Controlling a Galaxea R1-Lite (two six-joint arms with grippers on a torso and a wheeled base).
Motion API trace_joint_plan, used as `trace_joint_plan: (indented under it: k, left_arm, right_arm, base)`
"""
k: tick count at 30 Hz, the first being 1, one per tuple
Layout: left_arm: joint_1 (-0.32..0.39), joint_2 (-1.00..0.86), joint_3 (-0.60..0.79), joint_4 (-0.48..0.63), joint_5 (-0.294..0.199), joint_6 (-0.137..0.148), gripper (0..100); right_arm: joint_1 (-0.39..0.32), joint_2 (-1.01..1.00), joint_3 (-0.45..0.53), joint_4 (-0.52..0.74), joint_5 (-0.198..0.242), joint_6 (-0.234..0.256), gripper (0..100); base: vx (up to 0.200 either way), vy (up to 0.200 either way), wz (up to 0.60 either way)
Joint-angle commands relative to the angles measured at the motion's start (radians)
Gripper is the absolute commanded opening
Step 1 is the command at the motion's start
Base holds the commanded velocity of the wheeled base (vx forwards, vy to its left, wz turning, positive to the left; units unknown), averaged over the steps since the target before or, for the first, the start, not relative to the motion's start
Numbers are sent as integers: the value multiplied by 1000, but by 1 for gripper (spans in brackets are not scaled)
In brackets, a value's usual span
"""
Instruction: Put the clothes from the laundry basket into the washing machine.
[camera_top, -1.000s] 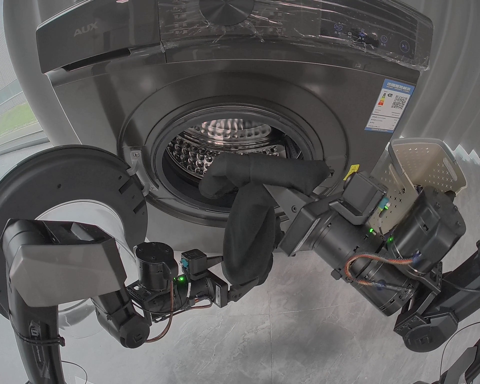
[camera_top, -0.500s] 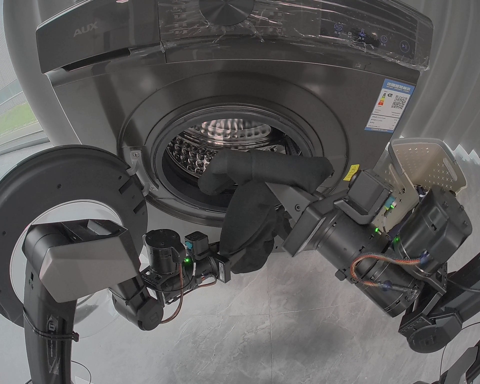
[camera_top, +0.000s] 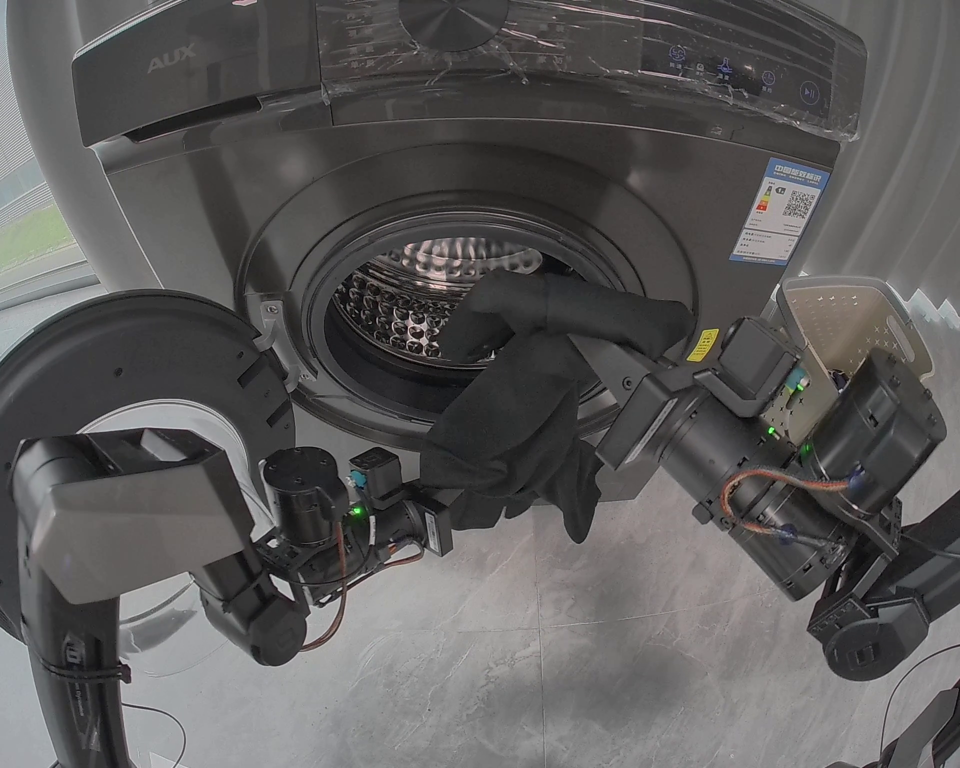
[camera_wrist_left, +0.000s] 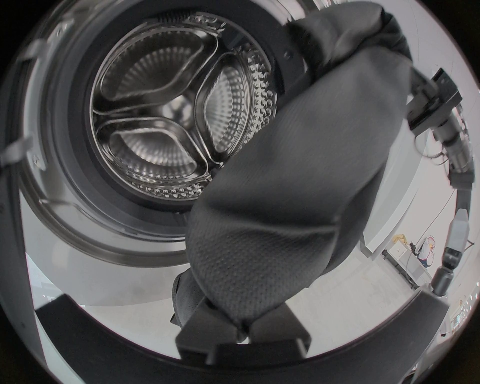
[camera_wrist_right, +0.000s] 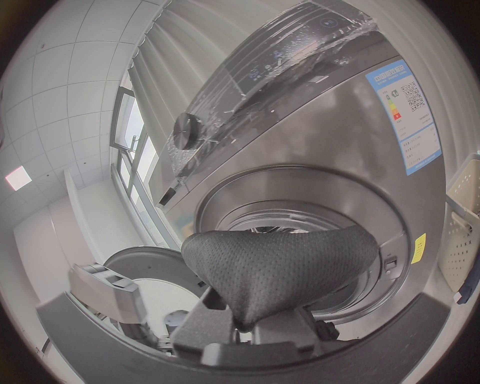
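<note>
Now we face the washing machine, its round door swung wide to our left and its steel drum bare. The laundry basket stands beside the machine on our right. Our dark garment is stretched between both arms across the right part of the drum's mouth: the upper fold lies over the lip and partly inside, the bulk hangs outside before the lower rim, and a loose tail dangles above the floor. The right pincer is clamped on the upper fold, and the left pincer is closed tight on the lower end. To do this step well, we judge that both arms should carry the cloth deeper past the lip before either lets go. The left should lift its end over the rim first, so the tail neither snags nor slides back out. Against a second ago, the right arm sits slightly nearer the drum and farther right, and the upper fold has moved with it. The left pincer has closed on the cloth, and the hanging loop has bunched up, freeing that tail.
</note>
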Motion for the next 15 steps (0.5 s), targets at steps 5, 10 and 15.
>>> trace_joint_plan:
  k: [5,10,15]
  left_arm:
    - [-53,-360,358,-71,-9,7,0]
    - [-83,-506,496,-71,-14,8,0]
    - [-97,-568,518,-71,-26,16,0]
  right_arm:
    - [-81,60,1,-4,-7,-7,0]
    - [-92,72,20,-6,-8,-8,0]
    - [-96,74,37,-7,-5,-12,0]
  base:
    - [0,0,0]
    - [0,0,0]
    - [0,0,0]
